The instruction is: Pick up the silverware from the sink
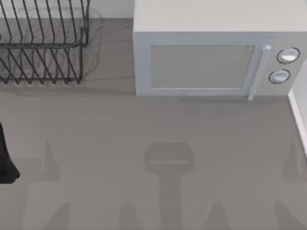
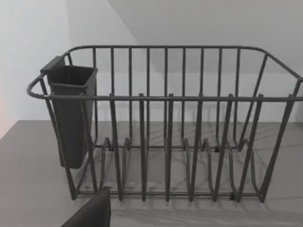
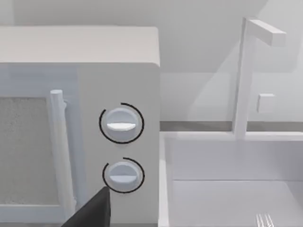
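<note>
Grey and bare, the surface [image 1: 158, 129] spreads across the top view, crossed by soft shadows that I take to be cast by the two arms above it. A dark part of my left arm [image 1: 5, 158] pokes in at that view's left edge, low and well apart from everything on the surface; it looks parked, since the task lies on the other side. A dark wedge at the edge of each wrist view, which I take for part of the left gripper [image 2: 92, 212] and the right gripper [image 3: 92, 210], is too little to judge by, so I cannot tell whether either pair of fingers is apart or together.

Closest to the right wrist camera are the silverware's tines [image 3: 265, 220], a few shiny prongs peeking up at the picture's edge, lying down inside the white sink [image 3: 163, 189]. The handle is cut off, so I cannot say which way the fork points. That the right wrist faces this basin suggests the right arm is the one meant to reach in; the grasp has not begun.

Just beside the sink stands the microwave [image 1: 206, 62] with its two round dials [image 3: 121, 124] and upright door handle [image 3: 57, 151]. Behind the basin rises a white faucet [image 3: 241, 80].

Farthest left, at the back, sits the wire dish rack [image 2: 165, 142] with a dark utensil cup [image 2: 71, 113] hung on its rim.
</note>
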### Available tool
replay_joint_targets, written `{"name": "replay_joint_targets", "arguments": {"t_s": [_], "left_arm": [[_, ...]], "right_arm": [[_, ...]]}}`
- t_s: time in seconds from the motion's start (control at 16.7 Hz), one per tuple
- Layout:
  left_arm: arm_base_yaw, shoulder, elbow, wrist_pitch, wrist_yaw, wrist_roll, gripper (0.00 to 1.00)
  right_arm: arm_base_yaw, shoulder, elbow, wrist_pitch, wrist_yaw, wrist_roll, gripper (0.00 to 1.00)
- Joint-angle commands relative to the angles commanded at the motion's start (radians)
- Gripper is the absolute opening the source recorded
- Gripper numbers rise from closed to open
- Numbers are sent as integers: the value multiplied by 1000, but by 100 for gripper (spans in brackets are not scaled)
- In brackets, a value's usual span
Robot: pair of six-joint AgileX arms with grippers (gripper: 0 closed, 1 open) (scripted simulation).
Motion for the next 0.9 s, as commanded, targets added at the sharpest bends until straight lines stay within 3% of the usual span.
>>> {"name": "replay_joint_targets", "arguments": {"t_s": [0.48, 0.9], "left_arm": [[0, 0, 0, 0, 0, 0, 100], [0, 0, 0, 0, 0, 0, 100]], "right_arm": [[-3, 27, 25, -14, 0, -3, 100], [-46, 402, 358, -206, 3, -47, 100]]}}
